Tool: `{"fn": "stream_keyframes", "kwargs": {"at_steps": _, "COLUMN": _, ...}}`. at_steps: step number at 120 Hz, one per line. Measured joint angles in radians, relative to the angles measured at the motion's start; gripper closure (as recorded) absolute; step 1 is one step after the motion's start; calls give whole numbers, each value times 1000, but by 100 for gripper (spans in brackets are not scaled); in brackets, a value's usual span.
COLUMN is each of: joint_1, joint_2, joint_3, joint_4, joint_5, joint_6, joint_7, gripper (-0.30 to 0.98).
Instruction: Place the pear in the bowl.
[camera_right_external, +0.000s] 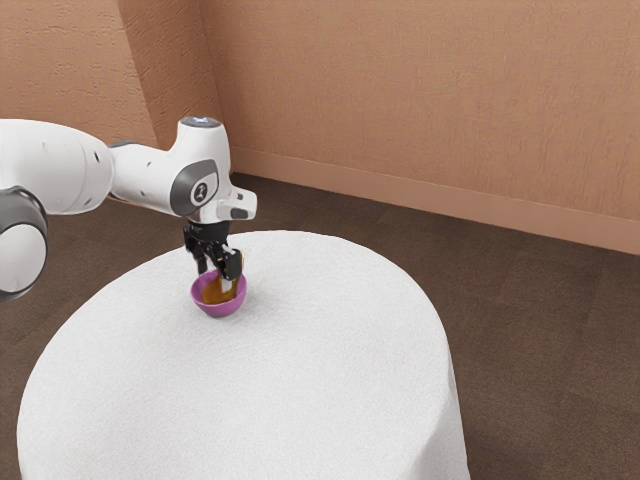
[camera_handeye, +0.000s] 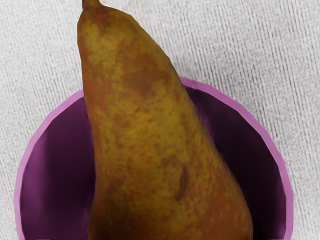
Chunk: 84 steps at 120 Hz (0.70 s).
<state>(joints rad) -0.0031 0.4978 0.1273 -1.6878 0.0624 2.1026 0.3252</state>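
Black, low and pointing downward, the tool (camera_right_external: 215, 279) is right at the pear (camera_right_external: 212, 293), its lower end reaching down to the mouth of the purple bowl (camera_right_external: 219, 309). How wide it stands I cannot tell, nor whether it grips the pear or merely sits around it. Part of the tool lies across the pear in the exterior view.

The pear's broad body is within the bowl, below the rim on the side nearest the exterior camera. The fruit leans rather than lying flat: its narrower neck rises beside the tool. In the wrist view the neck crosses over the bowl's rim, and the dark stem (camera_handeye: 91, 3) points out past it, above the white cloth (camera_handeye: 270, 45). Its skin is yellow-brown with rusty patches. Whether the pear rests its weight on the bowl is unclear.

The bowl sits upright on the round, cloth-covered counter (camera_right_external: 300, 390), well in from its edge. The white arm (camera_right_external: 145, 178) reaches in from the exterior view's left.
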Motion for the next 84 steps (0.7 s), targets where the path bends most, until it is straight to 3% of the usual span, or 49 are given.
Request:
{"fn": "stream_keyframes", "kwargs": {"at_steps": 25, "joint_1": -8, "joint_2": -23, "joint_3": 0, "joint_4": 12, "joint_5": -5, "joint_6": -15, "joint_7": 20, "gripper": 6}}
{"fn": "stream_keyframes", "kwargs": {"at_steps": 40, "joint_1": -60, "joint_2": -191, "joint_3": -1, "joint_4": 10, "joint_5": -11, "joint_6": -83, "joint_7": 19, "gripper": 3}}
{"fn": "stream_keyframes", "kwargs": {"at_steps": 62, "joint_1": -158, "joint_2": -502, "joint_3": -40, "joint_4": 13, "joint_5": -28, "joint_6": -299, "joint_7": -24, "gripper": 1}}
{"fn": "stream_keyframes", "kwargs": {"at_steps": 84, "joint_1": -212, "joint_2": -558, "joint_3": -48, "joint_4": 14, "joint_5": -66, "joint_6": -453, "joint_7": -73, "gripper": 1}}
